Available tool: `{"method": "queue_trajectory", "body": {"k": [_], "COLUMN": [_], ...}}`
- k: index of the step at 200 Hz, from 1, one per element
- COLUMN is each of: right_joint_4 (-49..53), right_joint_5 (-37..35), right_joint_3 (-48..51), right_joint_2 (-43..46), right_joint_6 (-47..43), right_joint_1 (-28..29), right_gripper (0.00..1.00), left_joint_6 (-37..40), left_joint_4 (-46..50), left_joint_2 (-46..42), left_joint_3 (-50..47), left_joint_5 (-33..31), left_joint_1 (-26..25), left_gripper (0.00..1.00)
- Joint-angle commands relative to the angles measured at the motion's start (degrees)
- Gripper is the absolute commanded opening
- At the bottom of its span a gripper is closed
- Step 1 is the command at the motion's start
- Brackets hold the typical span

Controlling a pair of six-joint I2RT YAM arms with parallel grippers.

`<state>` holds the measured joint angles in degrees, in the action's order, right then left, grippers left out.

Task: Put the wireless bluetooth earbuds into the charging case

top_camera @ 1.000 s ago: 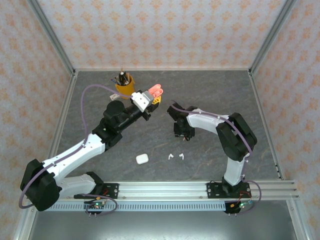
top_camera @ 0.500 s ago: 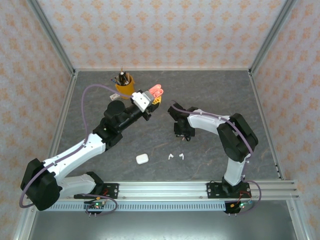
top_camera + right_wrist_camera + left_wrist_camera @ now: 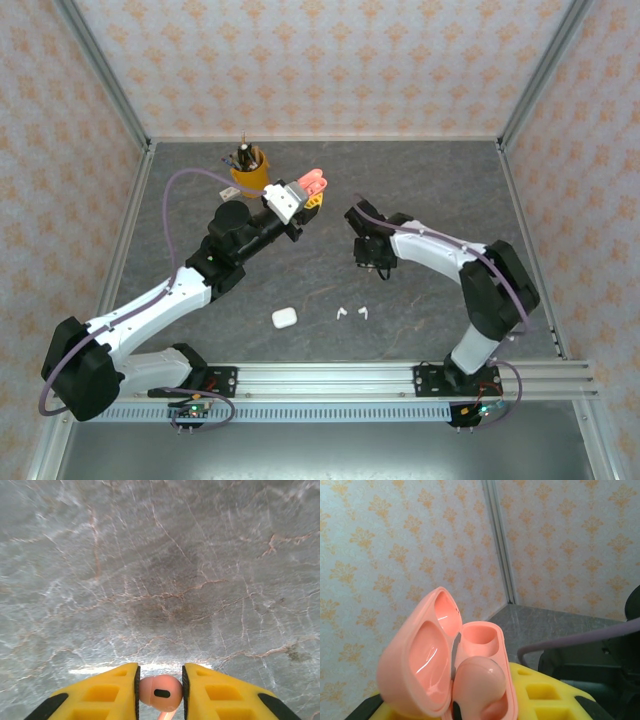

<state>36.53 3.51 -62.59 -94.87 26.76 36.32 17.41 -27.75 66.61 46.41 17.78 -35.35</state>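
Right hand [image 3: 160, 680]: yellow fingers clenched on a salmon-pink earbud [image 3: 160, 692], bud end between the pads, just above the tabletop [image 3: 165, 570].

Versus one second ago: right hand sits slightly further right. Its elbow has swung out to the right and toward the near edge. Grip has tightened on the bud.

Left hand [image 3: 308, 193]: no change. It stays raised and clamped on the open pink case [image 3: 445, 665], lid hinged back. A second pink earbud [image 3: 480, 685] is seated in one well; the other well shows empty.

White case [image 3: 284, 317], closed, lies on the tabletop near the front rail, same spot as before. Two white earbuds [image 3: 342, 313] lie just to its right, close together, apart from the case, unmoved.

Yellow cup [image 3: 249, 172] with pens stands at the far left, behind the left hand.

Surface: grey marbled stone pattern with pale and rust veins. Room: walls [image 3: 320, 60] in pale orange-motif paper, aluminium posts at the corners.
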Motion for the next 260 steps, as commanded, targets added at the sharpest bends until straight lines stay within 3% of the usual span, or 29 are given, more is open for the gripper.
{"method": "queue_trajectory", "body": {"k": [1, 49, 99, 148, 260], "right_joint_4": [-0.79, -0.21, 1.20, -9.18, -15.43], "right_joint_5": [-2.27, -3.38, -6.21, -0.93, 12.38], "right_joint_3": [0.72, -2.12, -11.63, -15.88, -20.73], "right_joint_2": [4.25, 14.06, 22.99, 29.80, 27.37], "right_joint_6": [-1.03, -3.03, -8.74, -16.85, -19.34], "right_joint_1": [-0.10, -0.19, -0.28, -0.25, -0.03], "right_gripper": [0.27, 0.27, 0.27, 0.28, 0.29], "left_joint_6": [-1.08, -1.18, -1.23, -1.22, -2.82], "left_joint_4": [-2.24, -1.80, -0.66, 1.91, 3.38], "left_joint_2": [-0.52, -0.60, -0.17, 0.98, 6.26], "left_joint_3": [0.87, 1.27, 2.41, 4.54, 9.37], "left_joint_5": [1.28, 2.40, 5.70, 8.56, 8.67], "left_joint_1": [0.37, 0.37, 0.30, 0.11, -0.86], "left_gripper": [0.00, 0.00, 0.00, 0.00, 0.00]}}
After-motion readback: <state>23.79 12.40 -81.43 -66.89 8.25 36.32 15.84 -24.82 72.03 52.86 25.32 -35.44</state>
